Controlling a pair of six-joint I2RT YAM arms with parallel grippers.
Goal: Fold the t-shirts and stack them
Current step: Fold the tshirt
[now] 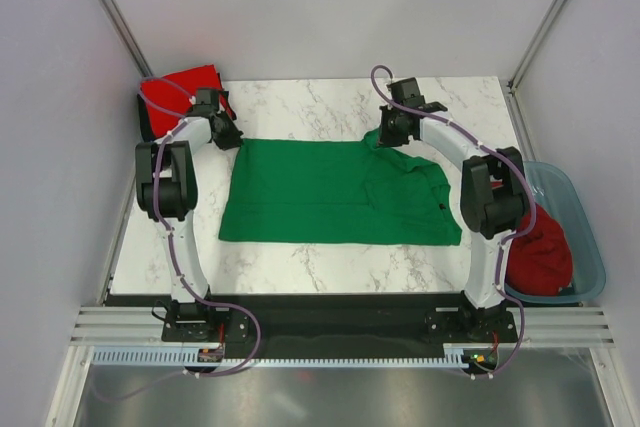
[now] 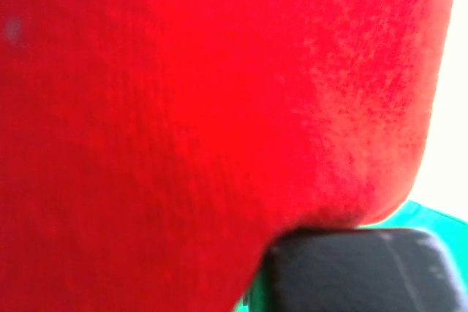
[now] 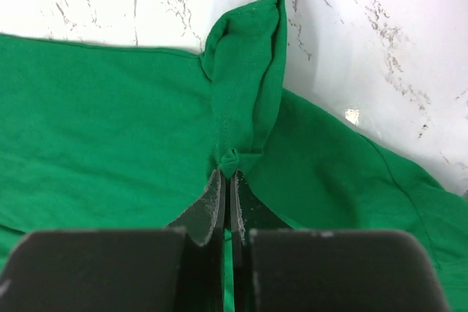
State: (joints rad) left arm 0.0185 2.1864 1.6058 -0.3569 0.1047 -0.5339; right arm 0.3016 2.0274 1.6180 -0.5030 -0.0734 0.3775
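Top external, green shirt [image 1: 340,192]: spread flat mid-table, long side running across, between the two arms so each can reach an end
Top external, right claw [image 1: 393,134]: raised above the table at the shirt's far edge, seemingly nipping a tuck of cloth, placed to carry that edge over for a fold, I'd say
Top external, left claw [image 1: 228,135]: at the shirt's far left corner, just beside the red pile [image 1: 182,95] at the table's back corner; spread or pressed together, cannot tell
Top external, tub [image 1: 590,237]: off the table's right side, a red shirt [image 1: 540,255] heaped inside, not yet folded
Top external, table [image 1: 300,267]: white marble top, pale walls [image 1: 300,7] on three sides
Left wrist, red pile: fills the lens, blurred; one black finger [image 2: 351,272] below, a sliver of green beside it, grip impossible to read
Right wrist, right claw: fingers pressed together, pinching a raised ridge of green cloth; bare marble beyond the shirt's edge
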